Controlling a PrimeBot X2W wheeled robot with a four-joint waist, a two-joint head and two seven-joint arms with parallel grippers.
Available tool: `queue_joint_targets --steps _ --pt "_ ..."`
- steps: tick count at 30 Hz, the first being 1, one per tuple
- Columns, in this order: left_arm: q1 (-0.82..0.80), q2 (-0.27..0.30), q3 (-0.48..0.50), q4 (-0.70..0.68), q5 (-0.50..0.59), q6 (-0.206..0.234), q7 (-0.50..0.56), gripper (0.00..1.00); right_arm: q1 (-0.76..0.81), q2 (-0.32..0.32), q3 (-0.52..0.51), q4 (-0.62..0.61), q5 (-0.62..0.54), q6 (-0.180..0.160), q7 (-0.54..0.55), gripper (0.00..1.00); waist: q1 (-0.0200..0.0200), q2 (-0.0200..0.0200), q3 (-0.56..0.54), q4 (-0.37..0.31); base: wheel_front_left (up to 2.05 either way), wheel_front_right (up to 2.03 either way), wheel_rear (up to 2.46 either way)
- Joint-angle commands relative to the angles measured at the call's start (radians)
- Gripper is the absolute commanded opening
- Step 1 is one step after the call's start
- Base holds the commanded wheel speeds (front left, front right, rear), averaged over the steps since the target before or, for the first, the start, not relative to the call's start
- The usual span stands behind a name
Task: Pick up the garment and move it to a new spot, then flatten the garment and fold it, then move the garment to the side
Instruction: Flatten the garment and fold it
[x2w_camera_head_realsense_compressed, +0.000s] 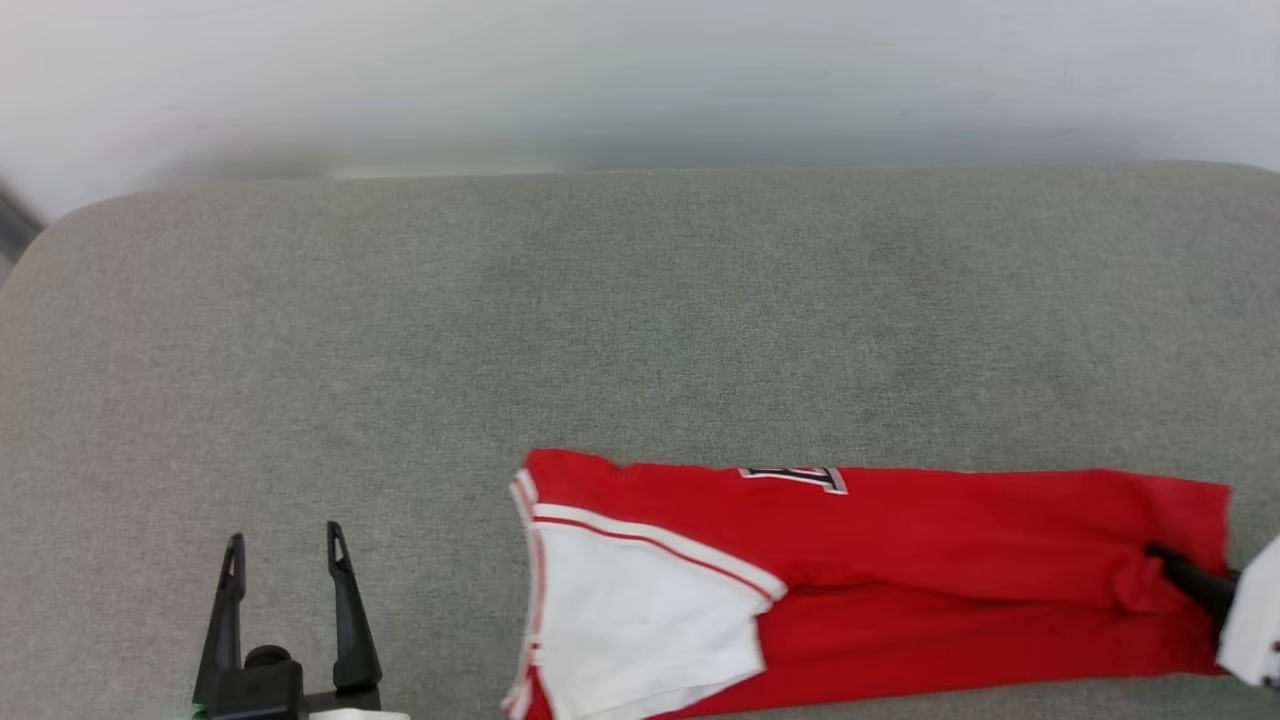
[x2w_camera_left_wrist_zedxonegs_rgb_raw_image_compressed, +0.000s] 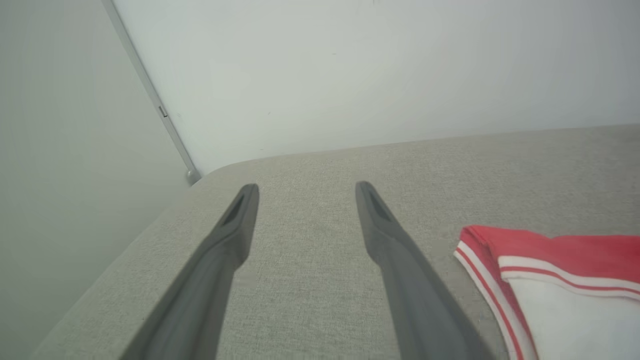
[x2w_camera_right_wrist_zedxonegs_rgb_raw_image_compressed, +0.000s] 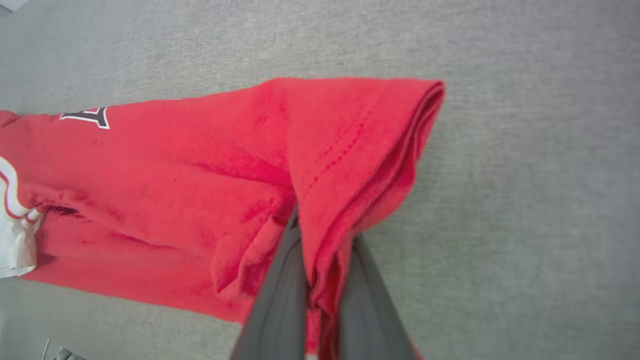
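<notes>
One red jersey T-shirt (x2w_camera_head_realsense_compressed: 900, 560) (x2w_camera_left_wrist_zedxonegs_rgb_raw_image_compressed: 550, 247) (x2w_camera_right_wrist_zedxonegs_rgb_raw_image_compressed: 200, 170) is lying folded into a long band across the near right part of the grey padded surface (x2w_camera_head_realsense_compressed: 640, 330). Its one visible white sleeve (x2w_camera_head_realsense_compressed: 640, 620), edged with red-and-white stripes, is sitting at the band's left end. One scrap of black, white-edged print (x2w_camera_head_realsense_compressed: 795, 478) is peeking out at the band's far edge. Two grippers are showing. The right gripper (x2w_camera_head_realsense_compressed: 1165, 562) (x2w_camera_right_wrist_zedxonegs_rgb_raw_image_compressed: 325, 225) is pinching the right end of the shirt, its two dark fingers (x2w_camera_right_wrist_zedxonegs_rgb_raw_image_compressed: 280, 300) closed on several stacked red layers that are bunching around them. The left gripper (x2w_camera_head_realsense_compressed: 285, 535) (x2w_camera_left_wrist_zedxonegs_rgb_raw_image_compressed: 306, 187) is hovering over bare surface to the left of the shirt, apart from it, with its two fingers spread wide and gripping nothing. One pale wall (x2w_camera_head_realsense_compressed: 640, 80) is rising behind the surface.
</notes>
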Motion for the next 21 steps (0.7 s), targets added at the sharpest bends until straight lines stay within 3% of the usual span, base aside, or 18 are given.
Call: queue_joint_targets --steps 1,7,13,21 --pt "0.01 -0.004 0.003 -0.004 0.006 -0.007 -0.005 1.0 -0.015 -0.021 -0.014 0.016 -0.01 -0.001 0.019 0.0 0.0 -0.0001 -0.003 -0.002 0.0 0.0 0.0" --pt "0.027 -0.019 0.011 -0.003 0.021 -0.03 -0.005 1.0 -0.004 -0.043 -0.037 -0.01 -0.018 -0.001 0.135 0.0 0.0 -0.0001 -0.019 -0.003 0.0 0.0 0.0" --pt "0.026 -0.028 0.014 0.0 0.029 -0.051 -0.005 1.0 0.029 -0.016 -0.015 -0.214 0.027 -0.001 0.246 0.0 0.0 -0.0001 -0.025 0.001 0.0 0.0 0.0" --pt "-0.005 -0.039 0.022 0.011 0.035 -0.071 -0.005 1.0 -0.075 0.042 0.078 -0.44 -0.085 -0.001 0.305 0.0 0.0 -0.0001 -0.004 0.012 0.0 0.0 0.0"
